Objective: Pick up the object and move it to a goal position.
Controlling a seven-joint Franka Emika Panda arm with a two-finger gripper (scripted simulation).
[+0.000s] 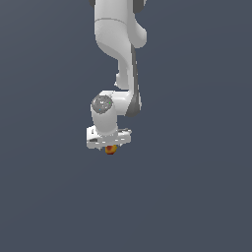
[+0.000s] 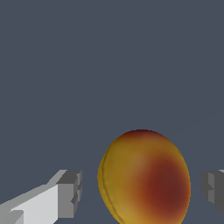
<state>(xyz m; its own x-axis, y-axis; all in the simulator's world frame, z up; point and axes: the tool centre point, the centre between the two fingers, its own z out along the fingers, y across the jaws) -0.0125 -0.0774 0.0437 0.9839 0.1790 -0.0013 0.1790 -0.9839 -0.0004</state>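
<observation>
From the exterior view I have the white arm [image 1: 120, 54] reaching down out of the top of the picture over a plain grey-blue floor [image 1: 44, 197], with the hand pointing straight down. Nothing else is on that surface that I can make out, and I see no goal marker in either view.

The gripper [image 1: 110, 146] sits low, and the object [image 1: 110, 149] peeks out just beneath the hand's white crossbar, directly under it rather than off to either side. That is the relation my next move depends on: the fruit lies between the fingers, so I judge no sideways correction is needed, only a close.

In the wrist view the object [image 2: 144, 177] fills the space between the two grey fingertips [image 2: 70, 192], with a clear gap of floor showing on each side. So the jaws stand apart, wider than the fruit, and grip nothing yet. Whether the pads are low enough to meet its widest part I cannot tell.

The fruit is roundish, a little taller than wide as the wrist camera shows it, so it has no real long axis. Its skin is mottled: yellow-orange toward one side, with a deep red blush on the other.
</observation>
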